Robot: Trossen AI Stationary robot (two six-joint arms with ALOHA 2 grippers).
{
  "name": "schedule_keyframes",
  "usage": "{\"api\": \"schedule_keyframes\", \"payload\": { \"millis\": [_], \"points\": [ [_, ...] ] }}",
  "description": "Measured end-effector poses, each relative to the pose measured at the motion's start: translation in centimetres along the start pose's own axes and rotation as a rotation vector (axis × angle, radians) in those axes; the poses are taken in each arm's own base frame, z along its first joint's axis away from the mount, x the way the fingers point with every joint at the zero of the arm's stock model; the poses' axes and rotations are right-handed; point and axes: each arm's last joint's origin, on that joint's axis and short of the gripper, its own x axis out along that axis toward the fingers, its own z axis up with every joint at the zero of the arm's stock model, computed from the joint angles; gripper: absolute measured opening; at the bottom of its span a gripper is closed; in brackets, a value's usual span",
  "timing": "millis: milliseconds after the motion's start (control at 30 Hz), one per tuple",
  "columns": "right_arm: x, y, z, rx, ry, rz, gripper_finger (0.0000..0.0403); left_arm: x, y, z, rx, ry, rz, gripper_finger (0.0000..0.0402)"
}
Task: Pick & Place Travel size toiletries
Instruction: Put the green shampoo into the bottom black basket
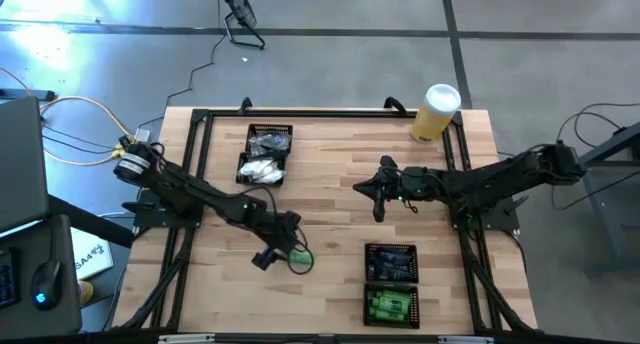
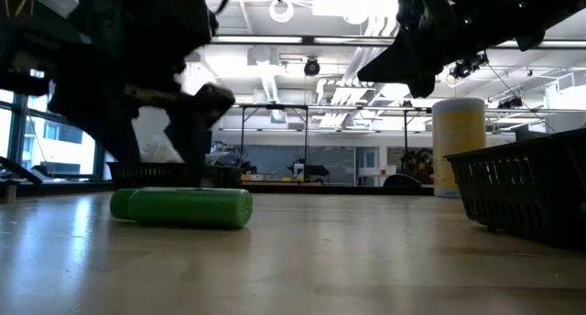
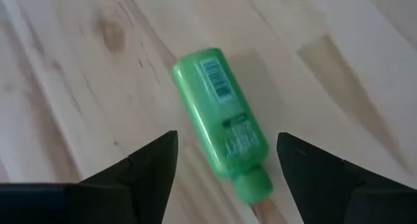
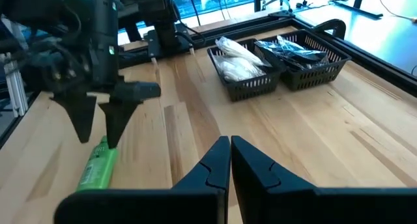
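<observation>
The green bottle [image 3: 220, 113] lies flat on the counter [image 3: 339, 81], directly below the left pincer [image 3: 225, 175], whose fingers are spread. Probably light, smooth, slippery plastic; best pinched across its mid-body. The right pincer [image 4: 230, 160] is pressed together, well apart.

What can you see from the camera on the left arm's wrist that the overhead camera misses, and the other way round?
Only the left wrist view shows the barcode label on the green bottle, lying on its side between the left tool's open fingers.

Only the high view shows the four black mesh trays, the yellow cylinder, and the right tool, shut and waiting mid-table.

Both show the green bottle lying on the wooden table under the left tool.
</observation>
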Motion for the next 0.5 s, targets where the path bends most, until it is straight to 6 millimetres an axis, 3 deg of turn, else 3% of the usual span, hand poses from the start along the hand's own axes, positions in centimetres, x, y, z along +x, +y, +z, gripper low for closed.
{"api": "schedule_keyframes", "payload": {
  "millis": [500],
  "points": [
    [0.0, -0.1, -0.5, -0.009, 0.054, 0.010, 0.0007, 3.9, 0.2, -1.0, -0.102, 0.011, -0.063, 0.0258]
  ]
}}
